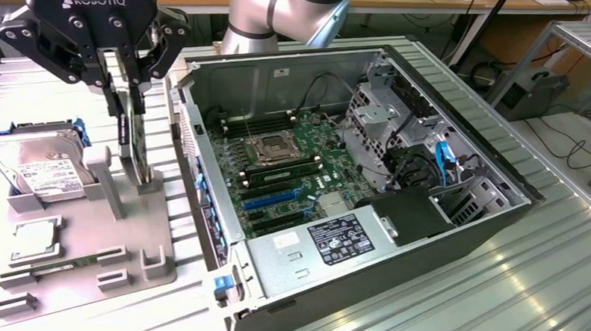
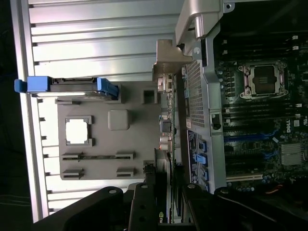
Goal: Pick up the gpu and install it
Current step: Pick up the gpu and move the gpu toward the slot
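Your gripper hangs over the grey holder tray at the exterior view's left. Its fingers are drawn in narrow, pinching the top edge of the gpu. The gpu stands upright on its edge, its foot at the tray, between the hard drive and the open computer case on the desk.

Black pincer with pale ROBOTIQ lettering and bolted linkage fingers, silver-grey tubular arm
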Action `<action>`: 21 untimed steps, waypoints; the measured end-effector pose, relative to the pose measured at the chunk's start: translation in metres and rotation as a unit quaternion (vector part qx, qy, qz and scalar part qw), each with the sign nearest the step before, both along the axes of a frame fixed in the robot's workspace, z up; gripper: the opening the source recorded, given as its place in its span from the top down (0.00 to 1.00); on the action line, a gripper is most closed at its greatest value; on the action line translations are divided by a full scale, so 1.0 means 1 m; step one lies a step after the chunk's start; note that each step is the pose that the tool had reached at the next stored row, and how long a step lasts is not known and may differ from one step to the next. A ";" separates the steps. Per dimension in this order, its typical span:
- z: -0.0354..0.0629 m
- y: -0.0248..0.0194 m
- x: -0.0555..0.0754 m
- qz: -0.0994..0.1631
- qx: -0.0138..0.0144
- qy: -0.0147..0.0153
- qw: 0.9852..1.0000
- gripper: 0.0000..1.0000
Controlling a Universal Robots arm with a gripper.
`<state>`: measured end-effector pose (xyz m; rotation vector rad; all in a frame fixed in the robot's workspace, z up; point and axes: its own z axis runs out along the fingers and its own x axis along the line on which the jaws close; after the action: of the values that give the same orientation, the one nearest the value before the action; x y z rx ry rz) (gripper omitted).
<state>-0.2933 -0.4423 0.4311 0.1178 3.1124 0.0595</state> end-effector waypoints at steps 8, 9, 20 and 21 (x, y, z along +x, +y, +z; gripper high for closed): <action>0.0000 0.0000 0.006 0.000 -0.001 0.000 1.000 0.74; 0.0000 0.0000 0.007 0.000 -0.001 0.000 1.000 0.74; 0.0000 0.0000 0.017 0.000 -0.001 0.000 1.000 0.74; 0.0000 0.0000 0.018 0.000 -0.001 0.000 1.000 0.74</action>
<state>-0.2752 -0.4423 0.4311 0.1178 3.1124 0.0565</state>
